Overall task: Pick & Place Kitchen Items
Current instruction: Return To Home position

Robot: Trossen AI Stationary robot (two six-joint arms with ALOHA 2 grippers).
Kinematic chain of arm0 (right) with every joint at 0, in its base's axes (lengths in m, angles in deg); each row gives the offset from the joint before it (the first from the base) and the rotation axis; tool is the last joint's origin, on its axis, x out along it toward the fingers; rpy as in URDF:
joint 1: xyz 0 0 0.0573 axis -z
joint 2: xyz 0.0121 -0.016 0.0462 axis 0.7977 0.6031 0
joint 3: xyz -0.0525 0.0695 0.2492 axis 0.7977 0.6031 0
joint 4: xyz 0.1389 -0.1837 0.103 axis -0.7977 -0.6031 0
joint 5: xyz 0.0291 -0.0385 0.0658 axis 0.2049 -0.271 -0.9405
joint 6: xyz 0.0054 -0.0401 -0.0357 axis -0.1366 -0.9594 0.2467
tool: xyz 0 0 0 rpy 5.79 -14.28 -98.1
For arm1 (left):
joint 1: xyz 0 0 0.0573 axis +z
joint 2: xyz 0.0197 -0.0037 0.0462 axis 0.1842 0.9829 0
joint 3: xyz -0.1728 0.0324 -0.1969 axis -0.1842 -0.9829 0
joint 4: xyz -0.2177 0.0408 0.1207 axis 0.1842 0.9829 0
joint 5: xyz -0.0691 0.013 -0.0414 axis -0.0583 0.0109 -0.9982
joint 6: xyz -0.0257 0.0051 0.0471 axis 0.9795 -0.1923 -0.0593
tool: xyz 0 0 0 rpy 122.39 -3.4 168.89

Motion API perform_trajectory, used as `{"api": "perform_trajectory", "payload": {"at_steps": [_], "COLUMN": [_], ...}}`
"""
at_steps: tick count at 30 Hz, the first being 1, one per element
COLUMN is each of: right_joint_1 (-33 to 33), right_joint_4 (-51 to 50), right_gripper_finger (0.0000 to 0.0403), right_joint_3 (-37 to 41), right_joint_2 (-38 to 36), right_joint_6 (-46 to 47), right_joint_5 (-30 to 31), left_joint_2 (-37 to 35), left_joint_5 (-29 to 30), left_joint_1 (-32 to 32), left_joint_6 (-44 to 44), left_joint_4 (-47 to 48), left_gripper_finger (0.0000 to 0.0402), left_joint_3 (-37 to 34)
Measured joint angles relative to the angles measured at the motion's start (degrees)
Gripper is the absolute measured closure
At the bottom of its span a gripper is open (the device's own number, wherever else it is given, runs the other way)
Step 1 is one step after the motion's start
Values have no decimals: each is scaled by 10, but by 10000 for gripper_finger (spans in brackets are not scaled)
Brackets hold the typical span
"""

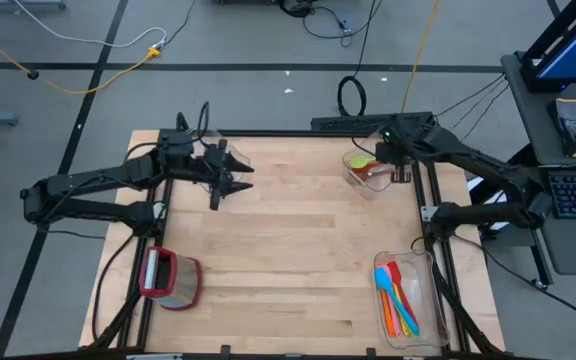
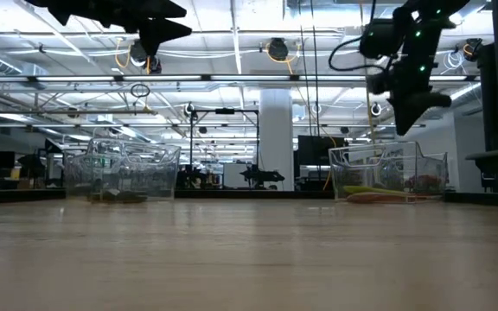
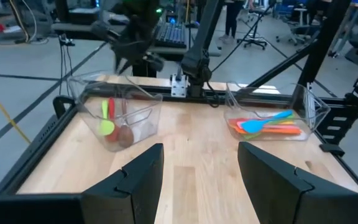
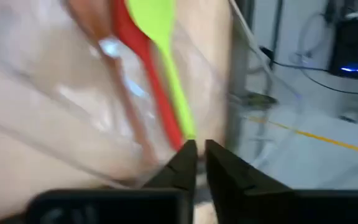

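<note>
High view: the left gripper (image 1: 232,180) hung over the rear-left part of the wooden table (image 1: 288,250). The right gripper (image 1: 401,168) was at the rear-right bin (image 1: 366,185), which held a green spoon (image 1: 361,160) and a red utensil (image 1: 375,171). The front-right bin (image 1: 420,262) held a blue spatula (image 1: 384,281) among orange and red utensils. A red-rimmed container (image 1: 171,279) lay at the front left.

Low view: the right gripper (image 2: 407,104) was raised above the rear-right bin (image 2: 389,171), apart from it.

Left wrist view: the left gripper (image 3: 199,177) had its fingers (image 3: 143,177) spread wide, with nothing between them. Both filled bins showed beyond it, across the table.

Right wrist view: the right gripper (image 4: 201,158) was closed to a narrow slit and held nothing. The green spoon (image 4: 162,43) and red utensil (image 4: 143,68) lay side by side inside the bin, just beyond the fingertips (image 4: 184,163).
</note>
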Motion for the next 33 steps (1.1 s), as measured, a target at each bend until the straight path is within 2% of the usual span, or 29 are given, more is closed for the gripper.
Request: {"api": "perform_trajectory", "payload": {"at_steps": [3,12,21,26,33], "right_joint_1": [-12,-77,-170,-215,-251], "right_joint_4": [-27,-21,31,42,41], "right_gripper_finger": [398,401,402,402,402], "right_joint_3": [0,0,0,0,0], "right_joint_2": [-31,-93,-130,-139,-168], "right_joint_6": [55,212,343,396,442], "right_joint_5": [-50,-108,-103,-102,-99], "left_joint_2": [-25,-110,-177,-213,-298], "left_joint_5": [0,34,141,152,170], "left_joint_1": [1,-19,-71,-91,-96], "left_joint_6": [1,70,125,125,125], "left_joint_4": [-4,-125,-160,-188,-180], "left_gripper_finger": [190,190,190,190,190], "left_joint_3": [-14,-151,-245,-280,-331]}}
